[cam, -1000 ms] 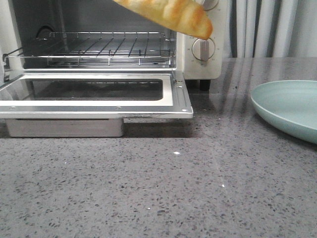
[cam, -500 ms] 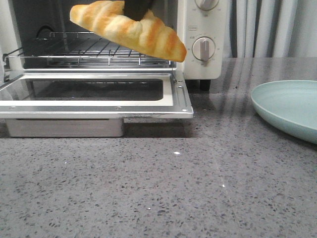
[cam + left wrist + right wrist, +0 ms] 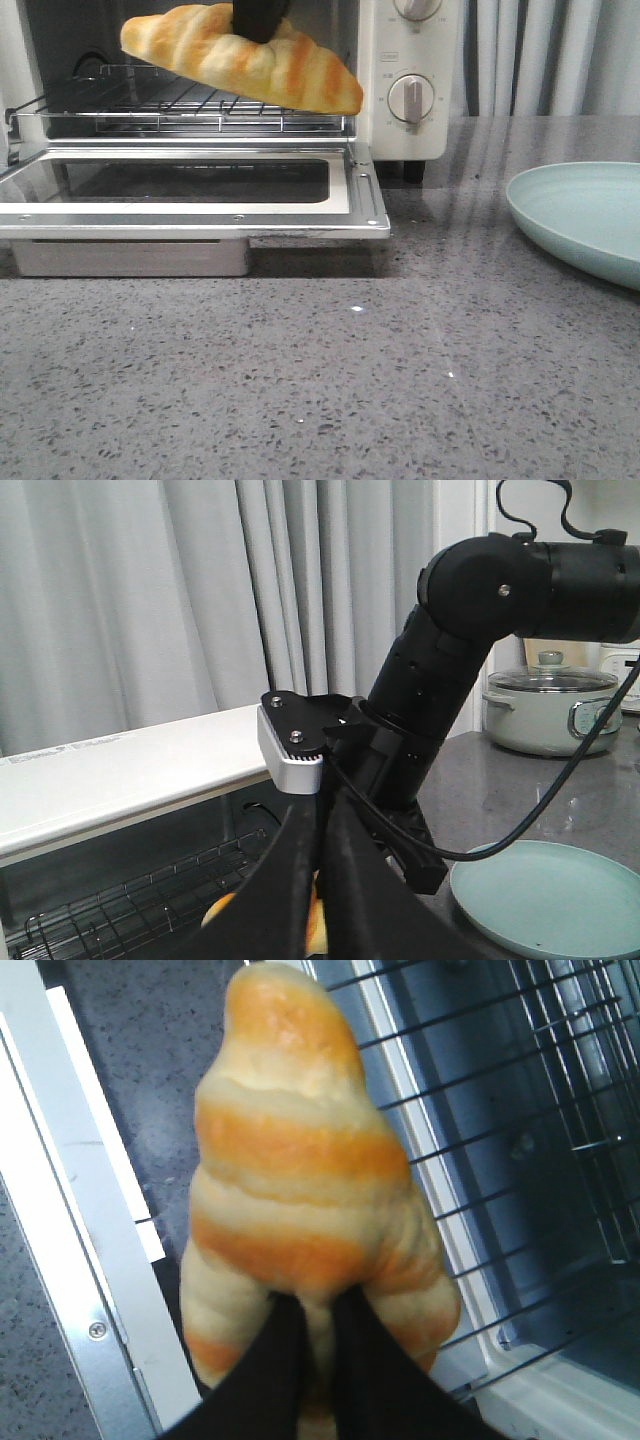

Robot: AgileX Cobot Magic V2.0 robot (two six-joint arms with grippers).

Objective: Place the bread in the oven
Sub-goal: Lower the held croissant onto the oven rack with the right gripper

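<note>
On grey speckled counter [image 3: 400, 380], pale curtains [image 3: 560, 55] behind.

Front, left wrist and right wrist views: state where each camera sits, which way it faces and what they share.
Front: low over the table, facing the open oven; only the right pincer shows, holding the bread.
Left wrist: raised, facing the right arm above the oven; own left pincer shows.
Right wrist: looks down on bread and rack.
Shared: bread, oven in all.

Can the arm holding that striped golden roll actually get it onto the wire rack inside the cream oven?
Probably yes. The right gripper holds the striped golden roll just above the wire rack; the glass door lies fully open and nothing visible blocks the cream oven opening.
</note>
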